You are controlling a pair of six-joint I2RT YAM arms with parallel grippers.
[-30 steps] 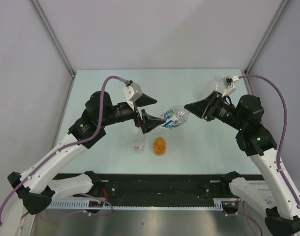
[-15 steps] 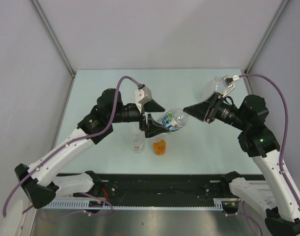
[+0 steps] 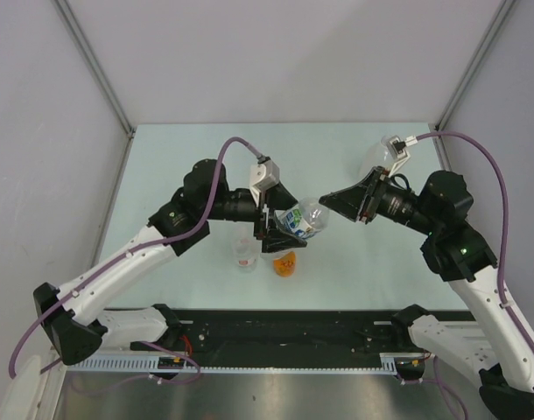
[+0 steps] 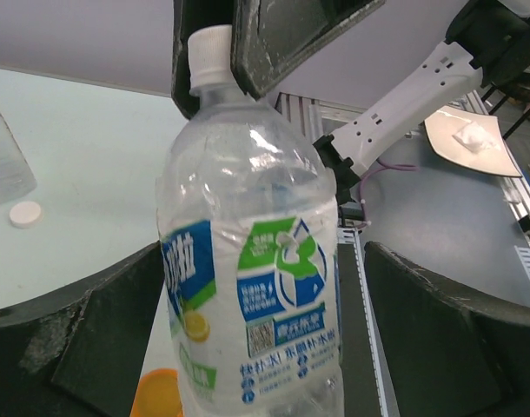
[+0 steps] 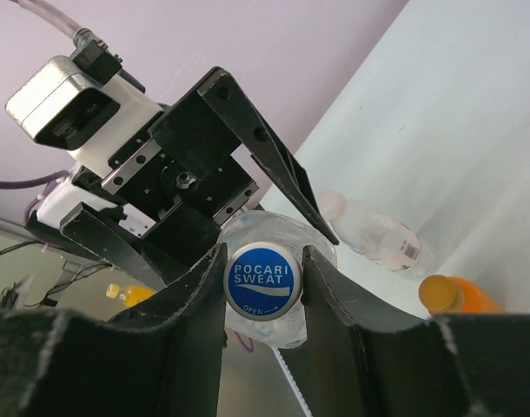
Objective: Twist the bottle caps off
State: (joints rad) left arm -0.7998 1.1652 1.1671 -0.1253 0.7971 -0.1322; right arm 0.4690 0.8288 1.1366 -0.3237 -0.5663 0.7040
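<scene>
"Were all the caps off?"

"No. The left gripper (image 3: pixel 280 220) was open around the blue-labelled bottle (image 4: pixel 248 287). Its cap (image 5: pixel 262 278) was still on, pinched by the right gripper (image 3: pixel 330 203). Only 1 loose white cap (image 4: pixel 25 214) lay below."

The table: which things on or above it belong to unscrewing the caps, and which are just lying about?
Job: blue-labelled bottle, its cap, small red-labelled bottle, orange bottle, clear jug, loose white cap, left fingers, right fingers.
Not job: purple cable, black rail.
</scene>
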